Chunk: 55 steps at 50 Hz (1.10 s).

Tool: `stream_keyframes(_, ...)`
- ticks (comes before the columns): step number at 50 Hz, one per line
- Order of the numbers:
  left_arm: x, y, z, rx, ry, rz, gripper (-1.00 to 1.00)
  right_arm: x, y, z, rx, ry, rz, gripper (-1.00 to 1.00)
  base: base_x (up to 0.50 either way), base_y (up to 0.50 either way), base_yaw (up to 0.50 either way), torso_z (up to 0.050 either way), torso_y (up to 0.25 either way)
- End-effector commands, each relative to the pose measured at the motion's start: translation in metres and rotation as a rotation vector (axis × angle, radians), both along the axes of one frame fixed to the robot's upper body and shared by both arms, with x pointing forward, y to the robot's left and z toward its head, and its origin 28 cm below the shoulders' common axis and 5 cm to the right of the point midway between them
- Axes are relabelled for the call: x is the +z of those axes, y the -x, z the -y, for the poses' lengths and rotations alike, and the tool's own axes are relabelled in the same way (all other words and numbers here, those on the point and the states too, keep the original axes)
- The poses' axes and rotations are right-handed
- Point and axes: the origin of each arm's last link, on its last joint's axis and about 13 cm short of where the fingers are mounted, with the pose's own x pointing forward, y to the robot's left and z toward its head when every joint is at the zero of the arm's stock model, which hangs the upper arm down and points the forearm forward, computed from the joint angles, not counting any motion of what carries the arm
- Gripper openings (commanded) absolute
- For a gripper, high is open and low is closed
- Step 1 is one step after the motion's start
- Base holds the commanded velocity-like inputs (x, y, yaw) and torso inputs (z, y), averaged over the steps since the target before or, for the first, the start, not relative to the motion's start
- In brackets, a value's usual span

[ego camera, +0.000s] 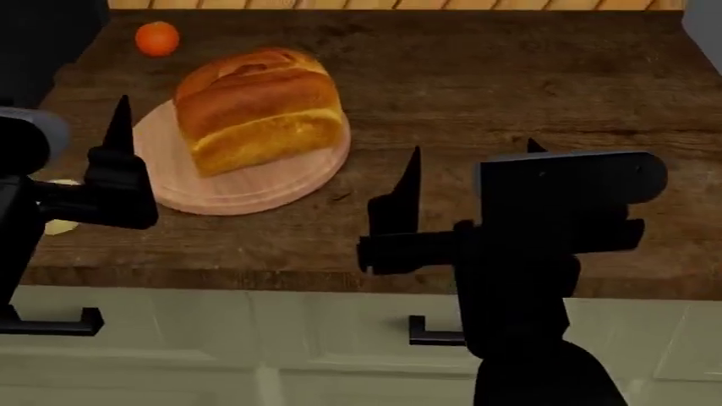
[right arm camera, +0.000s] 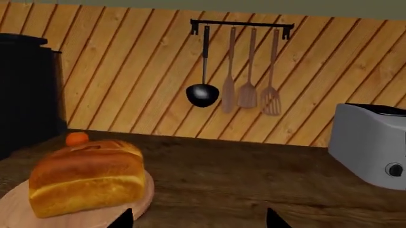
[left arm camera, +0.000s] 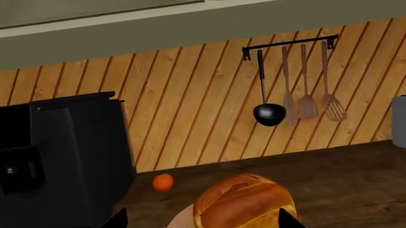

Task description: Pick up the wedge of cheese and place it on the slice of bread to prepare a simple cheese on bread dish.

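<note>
The slice of bread (ego camera: 259,106), a golden-brown loaf, lies on a round pale wooden board (ego camera: 243,193). It also shows in the left wrist view (left arm camera: 244,204) and the right wrist view (right arm camera: 85,183). The wedge of cheese (ego camera: 57,227) shows only as pale yellow bits near the counter's front left, mostly hidden behind my left arm. My left gripper (left arm camera: 203,222) is open and empty, with the loaf just beyond its fingertips. One of its fingers (ego camera: 118,139) stands left of the board. My right gripper (ego camera: 471,165) is open and empty, right of the board, above the counter.
A small orange fruit (ego camera: 157,38) lies behind the loaf. A black appliance (left arm camera: 63,156) stands at the back left, a grey toaster (right arm camera: 371,147) at the right. A utensil rail (right arm camera: 241,61) hangs on the wooden wall. The counter's front edge (ego camera: 282,279) is near both grippers.
</note>
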Motion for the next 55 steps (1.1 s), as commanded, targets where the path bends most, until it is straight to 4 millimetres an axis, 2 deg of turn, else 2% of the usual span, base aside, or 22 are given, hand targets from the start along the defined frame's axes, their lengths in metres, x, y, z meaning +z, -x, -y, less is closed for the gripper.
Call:
stream_keyframes(1,0.0034,0.0004,-0.0001,0.008,-0.005,0.003,1.0,0.0064,0.0023,0.0022,-0.006,-0.001,0.016,1.0,0.27,0.5,0.0,0.0,0.0)
stream_keyframes(12,0.0027,-0.0006,-0.0001,0.007,-0.008,-0.004,1.0,0.0045,0.0026,0.0022,0.01,0.015,0.016,1.0,0.22,0.5,0.0,0.0,0.0)
stream_keyframes(14,0.0029,-0.0002,-0.0001,0.007,-0.008,-0.004,1.0,0.0025,0.0025,0.0012,0.007,0.068,0.037,1.0,0.21,0.35,0.0,0.0,0.0)
stream_keyframes(19,0.0029,0.0,0.0,0.007,-0.008,-0.004,1.0,-0.0004,0.0015,0.0028,-0.003,0.015,0.015,1.0,0.03,0.02,0.06,0.0,0.0)
stream_keyframes(31,0.0034,0.0001,-0.0002,0.009,-0.009,-0.001,1.0,-0.0011,0.0039,0.0002,0.023,0.072,0.043,1.0,0.0,0.0,0.5,0.0,0.0)
stream_keyframes(55,0.0034,-0.0002,-0.0002,0.01,-0.01,-0.003,1.0,0.0005,0.0065,0.0012,0.037,0.081,0.052,1.0,0.0,0.0,0.5,0.0,0.0)
